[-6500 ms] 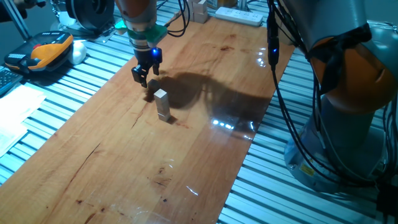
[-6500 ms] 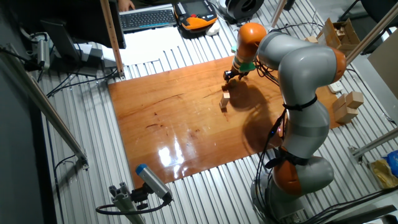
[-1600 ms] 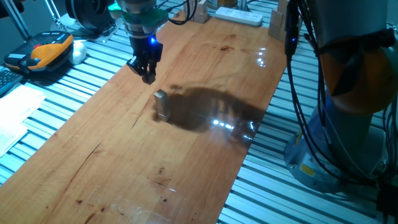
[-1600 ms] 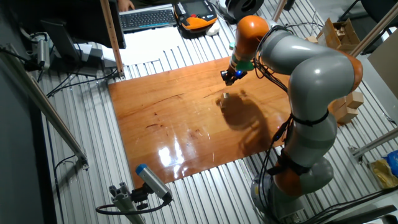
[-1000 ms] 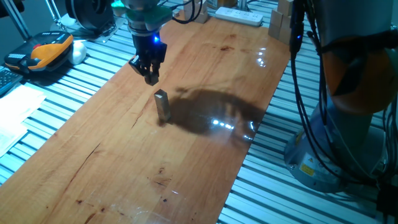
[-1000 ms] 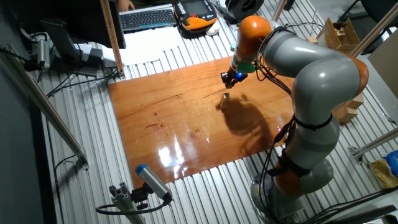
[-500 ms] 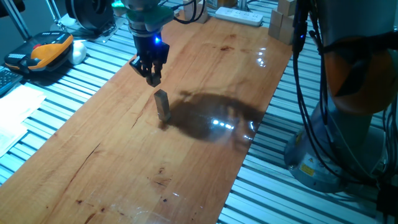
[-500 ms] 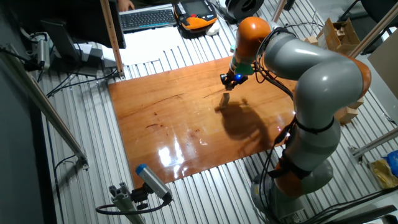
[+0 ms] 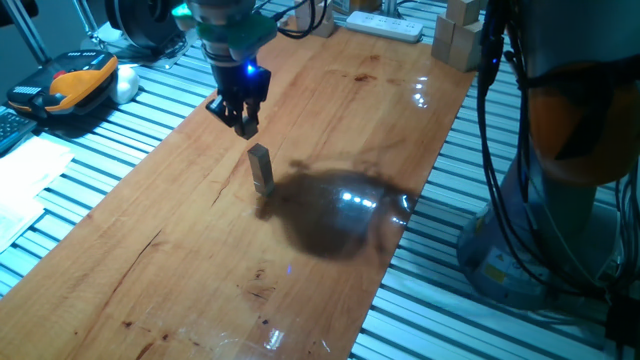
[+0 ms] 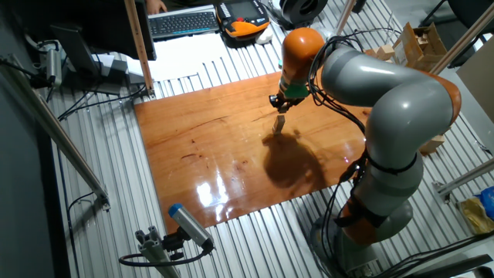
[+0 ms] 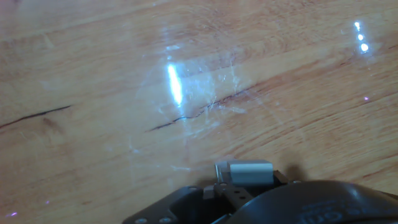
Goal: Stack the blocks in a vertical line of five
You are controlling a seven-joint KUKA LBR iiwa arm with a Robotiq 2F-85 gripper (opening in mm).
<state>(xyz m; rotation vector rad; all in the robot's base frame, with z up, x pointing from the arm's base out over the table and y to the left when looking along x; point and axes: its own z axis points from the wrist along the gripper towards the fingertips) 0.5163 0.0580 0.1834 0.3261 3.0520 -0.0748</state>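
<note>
Since a second ago the gripper [image 9: 244,124], pinching a pale block [image 11: 244,170], has drifted to about 10 o'clock above the block stack [image 9: 261,168] mid-board; centre squarely over the top cube, lower slowly, then release.

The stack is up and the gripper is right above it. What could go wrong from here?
The stack of blocks is tall and narrow, so a small sideways nudge could topple it. The gripper hangs just above and to one side of its top, so a descent from there may clip the top block. The hand view shows only wooden tabletop, not the stack, so alignment cannot be checked there.
</note>
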